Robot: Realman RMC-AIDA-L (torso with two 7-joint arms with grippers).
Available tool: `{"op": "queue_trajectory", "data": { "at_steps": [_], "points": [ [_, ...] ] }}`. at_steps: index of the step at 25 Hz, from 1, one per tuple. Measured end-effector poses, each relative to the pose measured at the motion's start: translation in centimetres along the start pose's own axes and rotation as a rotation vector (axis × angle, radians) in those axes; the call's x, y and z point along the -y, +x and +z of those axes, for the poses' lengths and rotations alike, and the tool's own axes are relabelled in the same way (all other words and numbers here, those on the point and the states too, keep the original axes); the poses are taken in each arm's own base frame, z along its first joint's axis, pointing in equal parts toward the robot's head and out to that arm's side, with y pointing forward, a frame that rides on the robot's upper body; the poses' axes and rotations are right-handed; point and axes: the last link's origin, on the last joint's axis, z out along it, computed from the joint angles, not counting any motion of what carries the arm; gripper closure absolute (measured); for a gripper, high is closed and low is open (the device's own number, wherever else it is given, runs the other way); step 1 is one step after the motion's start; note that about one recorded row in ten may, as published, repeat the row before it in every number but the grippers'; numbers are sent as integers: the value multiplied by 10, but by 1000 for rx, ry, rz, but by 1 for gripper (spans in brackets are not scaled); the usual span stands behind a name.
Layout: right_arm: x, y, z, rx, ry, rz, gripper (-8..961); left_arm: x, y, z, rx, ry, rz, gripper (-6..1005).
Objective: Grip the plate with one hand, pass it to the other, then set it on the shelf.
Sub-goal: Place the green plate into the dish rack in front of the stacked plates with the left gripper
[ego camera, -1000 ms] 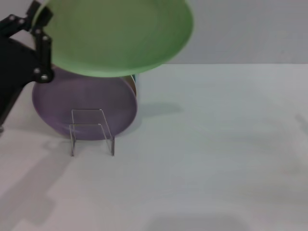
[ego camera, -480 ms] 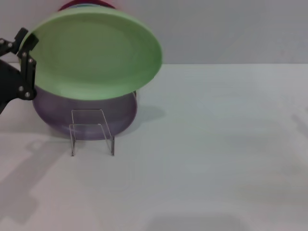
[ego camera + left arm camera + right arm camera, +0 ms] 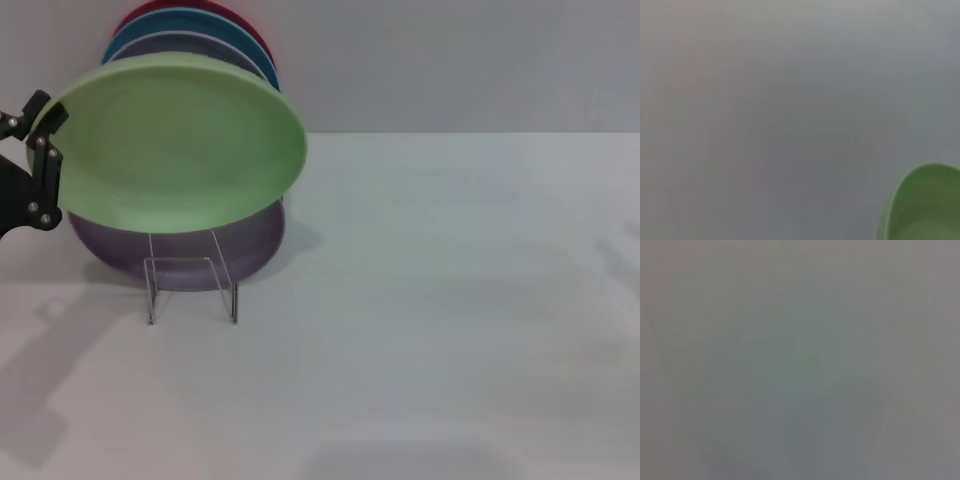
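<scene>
The light mint-green plate (image 3: pixel 175 145) hangs tilted in the air at the far left of the table, its face towards me. It is just above and in front of the metal wire shelf (image 3: pixel 190 288). My left gripper (image 3: pixel 45 140), black, is shut on the plate's left rim. The plate's edge also shows in the left wrist view (image 3: pixel 925 210). It covers most of the lilac plate (image 3: pixel 190 255) standing in the shelf. My right gripper is out of view, and the right wrist view shows only a blank grey surface.
Behind the lilac plate stand a blue plate (image 3: pixel 215 35) and a dark red plate (image 3: pixel 150 12), upright against the back wall. The white table (image 3: pixel 430 300) stretches right and forward of the shelf.
My left gripper has lowered the mint-green plate down and to the left, towards the shelf. The blue and red plates behind it have come into view.
</scene>
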Motion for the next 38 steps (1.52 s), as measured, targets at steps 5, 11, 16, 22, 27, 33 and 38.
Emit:
{"op": "queue_trajectory", "data": {
  "at_steps": [5,11,16,22,27,33,38],
  "points": [
    [-2,1,-1,-1,-11,2,265,-1,-4,-4,33,-4,3,871],
    [-3,2,-2,-11,-14,3,264,-4,-7,-7,61,-3,-2,857],
    [-3,3,-3,-19,-17,3,264,-9,-9,-9,76,1,-5,845],
    [-3,5,-4,-27,-17,3,263,-14,-10,-11,89,-4,14,830],
    [-3,5,-5,-28,-12,2,262,-20,-13,-13,117,-30,16,818],
    [-3,4,-4,-28,-15,3,261,-32,-18,-9,150,-33,79,804],
    [-3,3,-2,-28,-20,2,261,-43,-24,-4,190,-41,129,792]
  ]
}}
